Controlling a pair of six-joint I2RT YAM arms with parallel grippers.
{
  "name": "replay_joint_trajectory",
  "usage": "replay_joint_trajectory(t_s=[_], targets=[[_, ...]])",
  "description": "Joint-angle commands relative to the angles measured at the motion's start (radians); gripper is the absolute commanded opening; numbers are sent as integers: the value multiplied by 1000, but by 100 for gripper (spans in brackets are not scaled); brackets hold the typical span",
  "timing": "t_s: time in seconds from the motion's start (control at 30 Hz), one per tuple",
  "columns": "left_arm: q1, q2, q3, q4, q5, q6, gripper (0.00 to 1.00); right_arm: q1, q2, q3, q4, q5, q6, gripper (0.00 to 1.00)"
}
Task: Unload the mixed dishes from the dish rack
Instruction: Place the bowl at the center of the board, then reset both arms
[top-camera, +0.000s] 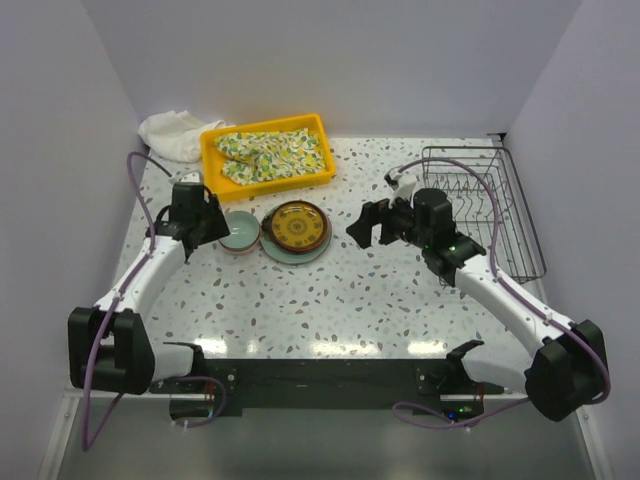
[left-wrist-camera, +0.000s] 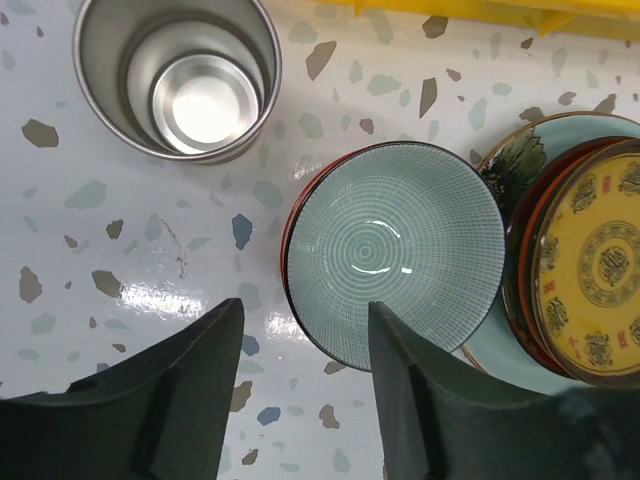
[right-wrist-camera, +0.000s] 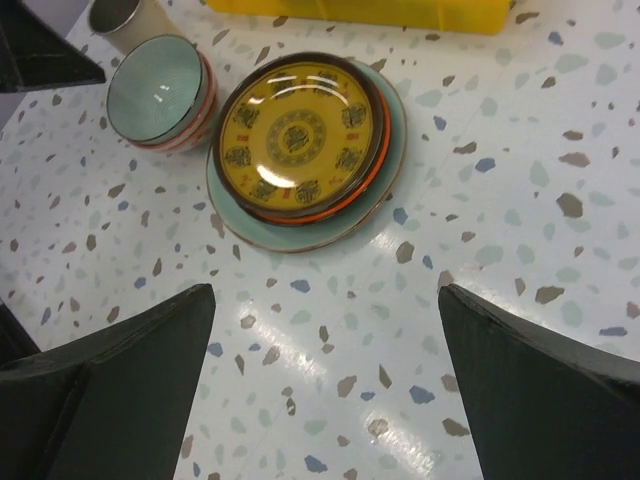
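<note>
The dish rack (top-camera: 487, 206), a dark wire basket, stands at the right and looks empty. On the table a celadon bowl (top-camera: 240, 231) sits inside a red-patterned bowl. Beside it a brown-yellow plate (top-camera: 296, 226) lies on a black-red bowl and a pale green-blue plate (top-camera: 300, 253). My left gripper (top-camera: 214, 228) is open and empty, just left of the celadon bowl (left-wrist-camera: 395, 250). A small cup (left-wrist-camera: 180, 75) stands upright near it. My right gripper (top-camera: 366, 225) is open and empty, right of the plate stack (right-wrist-camera: 297, 135); the rack is behind it.
A yellow tray (top-camera: 212, 158) with a floral cloth (top-camera: 272, 152) stands at the back, and a white cloth (top-camera: 172, 133) lies left of it. White walls close in the left, back and right sides.
</note>
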Motion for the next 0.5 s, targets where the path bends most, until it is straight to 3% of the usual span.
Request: replay_joint_trajectory(t_s=[0.0, 0.2, 0.33, 0.47], targets=[[5, -136, 66, -56, 26, 38, 65, -2, 76, 151, -55, 144, -67, 98], [5, -356, 89, -149, 36, 81, 85, -26, 189, 350, -214, 419, -130, 99], [-1, -482, 134, -266, -15, 114, 94, -188, 197, 442, -335, 404, 4, 99], [-56, -549, 184, -344, -102, 123, 100, -270, 73, 415, -401, 446, 43, 99]])
